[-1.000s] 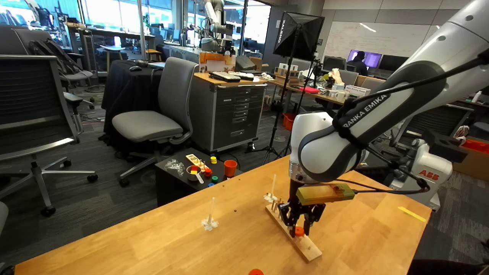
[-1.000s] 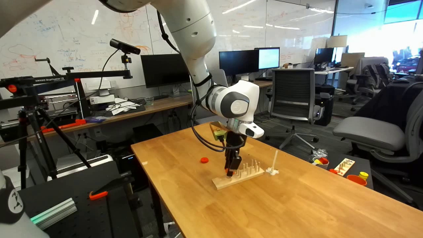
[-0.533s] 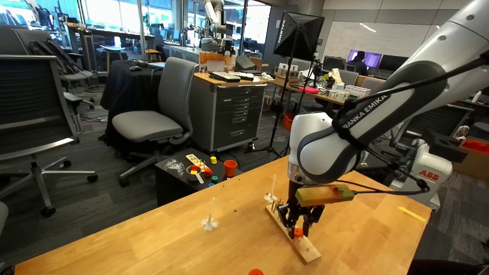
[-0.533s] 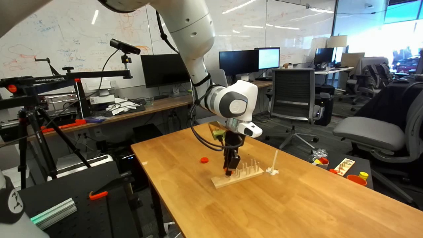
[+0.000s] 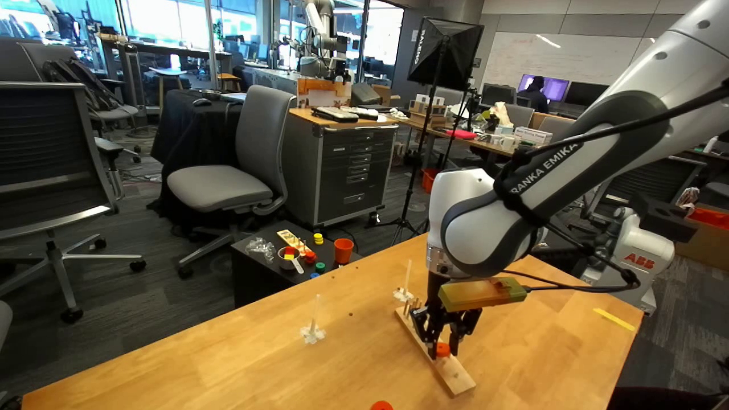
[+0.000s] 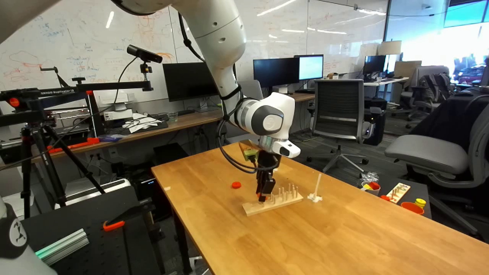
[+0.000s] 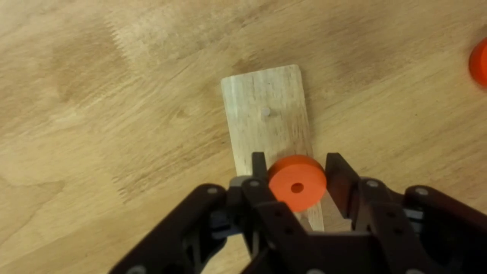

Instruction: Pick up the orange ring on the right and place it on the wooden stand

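Observation:
My gripper [image 7: 296, 163] is shut on an orange ring [image 7: 298, 188], with a finger against each side, in the wrist view. The ring [image 5: 442, 349] is over the wooden stand [image 5: 454, 376], towards its near end in that exterior view. The ring's hole looks dark, with no peg through it. I cannot tell whether it touches the stand. The stand [image 7: 266, 140] shows a short peg [image 7: 265, 112] near its end in the wrist view. Its taller pegs [image 6: 288, 192] stand at the opposite end. A second orange ring [image 6: 236, 185] lies flat on the table, also in the wrist view [image 7: 480, 62].
Thin white upright rods with ragged bases stand on the table, at the stand's far end [image 5: 408, 279] and further left [image 5: 314, 322]. A small dark side table [image 5: 267, 273] with cups and coloured pieces stands beyond the table edge.
My gripper has shifted slightly with the ring, down and left in an exterior view. The stand has shifted a little the same way. The second ring has not moved.

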{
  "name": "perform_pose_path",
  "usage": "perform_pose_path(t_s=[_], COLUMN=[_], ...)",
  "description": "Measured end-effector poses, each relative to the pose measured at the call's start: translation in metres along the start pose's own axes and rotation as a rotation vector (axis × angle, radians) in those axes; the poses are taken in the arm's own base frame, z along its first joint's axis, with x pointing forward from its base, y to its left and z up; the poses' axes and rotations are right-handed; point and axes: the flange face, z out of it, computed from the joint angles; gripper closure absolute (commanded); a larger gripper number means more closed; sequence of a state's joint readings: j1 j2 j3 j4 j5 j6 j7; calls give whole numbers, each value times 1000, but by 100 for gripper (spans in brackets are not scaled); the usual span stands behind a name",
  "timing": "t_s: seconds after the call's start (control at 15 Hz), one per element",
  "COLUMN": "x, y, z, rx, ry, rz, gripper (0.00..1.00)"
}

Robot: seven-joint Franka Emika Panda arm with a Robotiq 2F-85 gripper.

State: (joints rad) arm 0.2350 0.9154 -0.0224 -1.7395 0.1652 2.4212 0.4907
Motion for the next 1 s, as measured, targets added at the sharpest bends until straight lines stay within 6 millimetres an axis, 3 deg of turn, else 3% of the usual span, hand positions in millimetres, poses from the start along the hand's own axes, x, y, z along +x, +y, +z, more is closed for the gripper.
perform_pose_path(t_s=[0.53, 1.0], x=[-2, 12], y=[4, 16], z=[2, -10], rx=[-16, -11], ry=[-55, -98], rz=[-22, -43], gripper=[80, 80])
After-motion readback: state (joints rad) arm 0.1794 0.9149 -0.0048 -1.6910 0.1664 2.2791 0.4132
